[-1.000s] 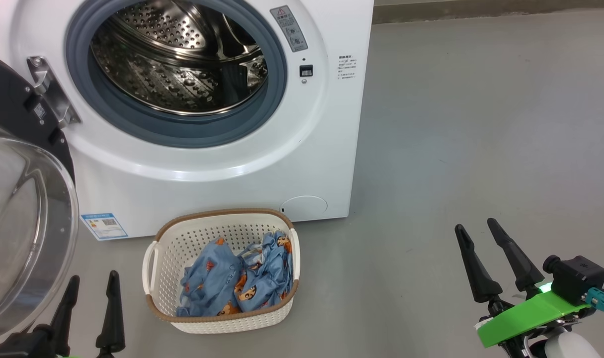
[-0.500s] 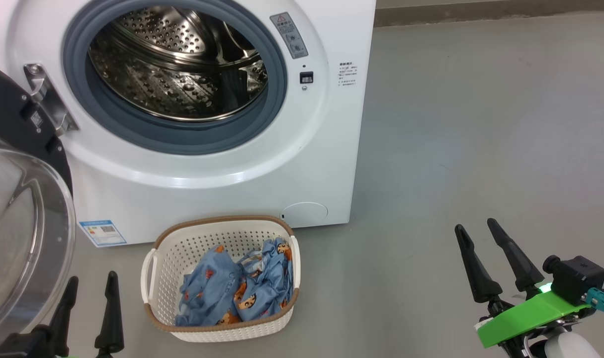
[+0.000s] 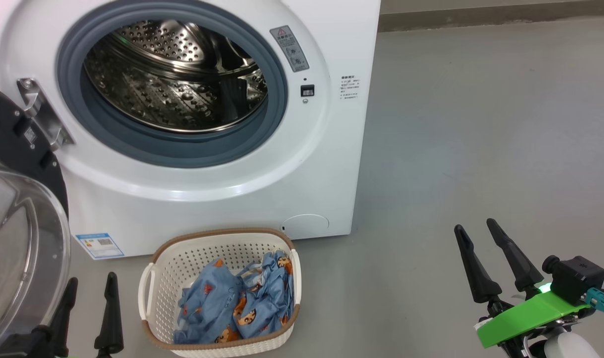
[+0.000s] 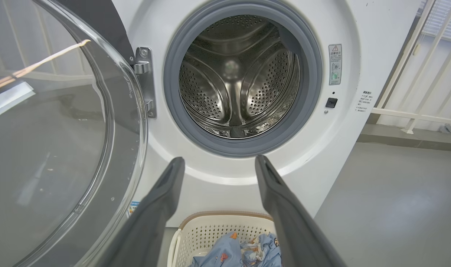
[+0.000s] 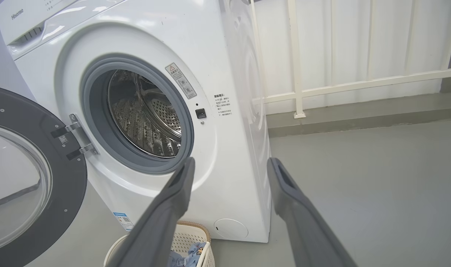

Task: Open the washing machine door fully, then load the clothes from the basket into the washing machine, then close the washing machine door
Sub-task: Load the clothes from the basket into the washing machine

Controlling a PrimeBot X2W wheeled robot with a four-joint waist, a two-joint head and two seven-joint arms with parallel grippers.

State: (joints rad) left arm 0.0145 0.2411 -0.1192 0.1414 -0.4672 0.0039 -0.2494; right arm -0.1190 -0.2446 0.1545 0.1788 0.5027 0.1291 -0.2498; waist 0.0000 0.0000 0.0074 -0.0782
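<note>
The robot having rolled forward, the washing machine door (image 3: 18, 248) stands open, left gripper (image 3: 92, 279) and right gripper (image 3: 474, 226) spread empty, clothes (image 3: 237, 303) in the basket (image 3: 222, 233) fronting the washing machine (image 3: 222, 199), loading seemingly next.

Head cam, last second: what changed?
The camera moved: the washer and basket sit lower in the head view, but not shifted against each other. Nothing taken hold of or let go. Same as before: door open, clothes in the basket, left end effector and right end effector open and empty.
</note>
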